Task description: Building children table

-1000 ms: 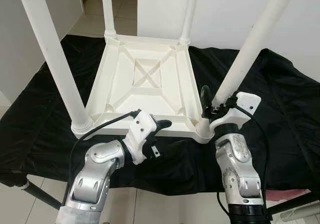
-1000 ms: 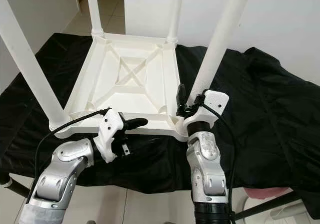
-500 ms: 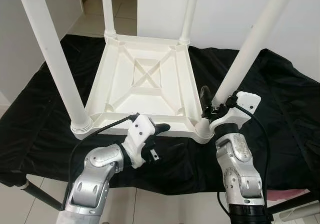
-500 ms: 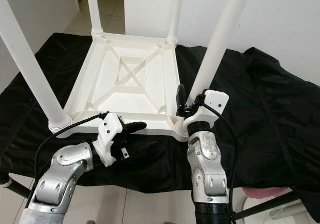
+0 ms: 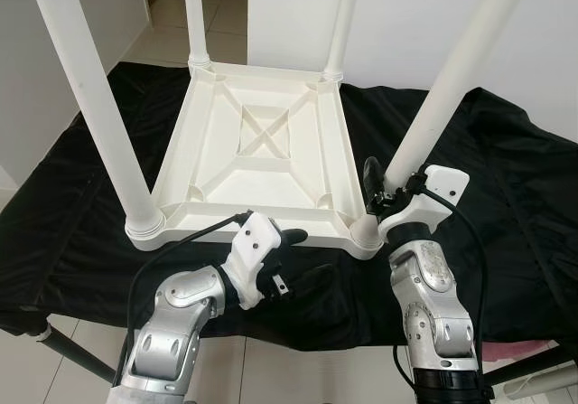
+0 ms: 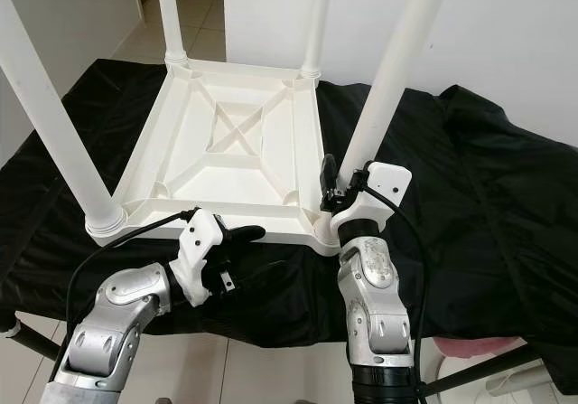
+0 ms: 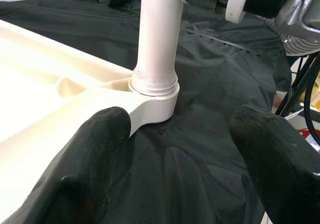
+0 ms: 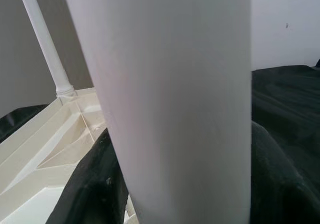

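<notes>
So the white kids' table (image 5: pixel 262 151) is lying upside down on a black cloth (image 5: pixel 506 196), all four legs sticking up in the air. The cloth is draped over some kind of table with dark metal legs (image 5: pixel 63 350) poking out underneath.

My right pincer (image 5: pixel 384 187) is clenching the near-right leg (image 5: pixel 433 106), low down, just above where it plugs into the corner socket (image 5: pixel 364 234). In the right wrist view that leg (image 8: pixel 175 98) is sitting right between my two black fingers (image 8: pixel 95 184), touching both sides.

My left pincer (image 5: pixel 298 255) is hanging released just off the near edge of the kids' table, fingers spread apart and grasping nothing. One finger (image 7: pixel 95 154) is sitting right by the white rim (image 7: pixel 55 129), the other finger (image 7: pixel 275 149) is out over the cloth. Looking along it, I'm seeing the near-right leg's socket ahead between them.

The near-left leg (image 5: pixel 95 106) is standing in its corner, well apart from both pincers. Tiled floor (image 5: pixel 163 24) is showing at the back.
</notes>
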Controlling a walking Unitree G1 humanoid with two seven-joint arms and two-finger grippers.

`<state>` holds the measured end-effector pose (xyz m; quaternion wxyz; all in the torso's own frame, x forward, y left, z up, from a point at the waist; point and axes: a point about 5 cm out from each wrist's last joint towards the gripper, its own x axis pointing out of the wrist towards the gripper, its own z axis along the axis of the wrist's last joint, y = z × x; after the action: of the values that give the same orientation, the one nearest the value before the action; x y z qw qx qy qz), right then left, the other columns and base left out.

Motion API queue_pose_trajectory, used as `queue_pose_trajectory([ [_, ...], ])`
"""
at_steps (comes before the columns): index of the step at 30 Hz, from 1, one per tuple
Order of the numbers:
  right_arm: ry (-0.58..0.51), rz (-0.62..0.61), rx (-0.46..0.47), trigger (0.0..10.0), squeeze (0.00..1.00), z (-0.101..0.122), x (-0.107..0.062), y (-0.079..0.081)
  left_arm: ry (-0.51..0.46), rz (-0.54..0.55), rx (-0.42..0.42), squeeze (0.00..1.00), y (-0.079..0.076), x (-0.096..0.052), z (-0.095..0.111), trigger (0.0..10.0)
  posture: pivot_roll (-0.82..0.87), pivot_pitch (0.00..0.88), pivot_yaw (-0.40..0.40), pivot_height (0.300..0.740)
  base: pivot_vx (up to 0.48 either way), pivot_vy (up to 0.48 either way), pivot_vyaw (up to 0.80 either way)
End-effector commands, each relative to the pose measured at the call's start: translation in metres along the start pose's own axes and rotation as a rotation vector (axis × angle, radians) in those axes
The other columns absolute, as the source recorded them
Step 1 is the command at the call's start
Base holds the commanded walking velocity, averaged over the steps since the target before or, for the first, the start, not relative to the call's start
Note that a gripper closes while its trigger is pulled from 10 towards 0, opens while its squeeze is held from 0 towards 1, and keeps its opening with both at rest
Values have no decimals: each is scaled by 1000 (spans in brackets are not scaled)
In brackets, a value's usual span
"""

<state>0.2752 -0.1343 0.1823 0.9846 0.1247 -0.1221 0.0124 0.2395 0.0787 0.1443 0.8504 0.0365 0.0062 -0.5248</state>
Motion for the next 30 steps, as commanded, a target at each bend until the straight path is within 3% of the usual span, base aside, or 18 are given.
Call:
queue_pose_trajectory([
  [1, 17, -9, -8, 10000, 0, -2, 0, 0, 3, 184, 5, 0, 9, 0, 0, 10000, 23, 1, -91, 740, 0, 0, 0],
  [4, 24, -17, 31, 10000, 0, -2, 0, 0, 9, 186, -5, 0, 9, 0, -4, 10000, 23, 0, -90, 740, 0, 0, 0],
  [5, 33, -24, 103, 10000, 0, -3, 0, 1, 26, 188, -26, 0, 9, -2, -11, 10000, 24, 0, -88, 740, 0, 0, 0],
  [10, 39, -25, 159, 10000, 0, -3, 0, 2, 49, 190, -47, 0, 7, -5, -20, 10000, 25, 0, -87, 740, 0, 0, 0],
  [14, 54, -21, 305, 10000, 0, -4, 0, 5, 92, 230, -76, 0, 9, -13, -36, 10000, 27, 1, -84, 740, 0, 0, 0],
  [28, 66, 12, 533, 10000, 0, 0, 0, 9, 116, 319, -64, 0, 26, -28, -39, 10000, 34, 7, -83, 740, 0, 0, 0],
  [30, 68, 7, 632, 10000, 0, 0, -1, 8, 137, 328, -73, 0, 28, -34, -44, 10000, 30, 8, -79, 740, 0, 0, 0],
])
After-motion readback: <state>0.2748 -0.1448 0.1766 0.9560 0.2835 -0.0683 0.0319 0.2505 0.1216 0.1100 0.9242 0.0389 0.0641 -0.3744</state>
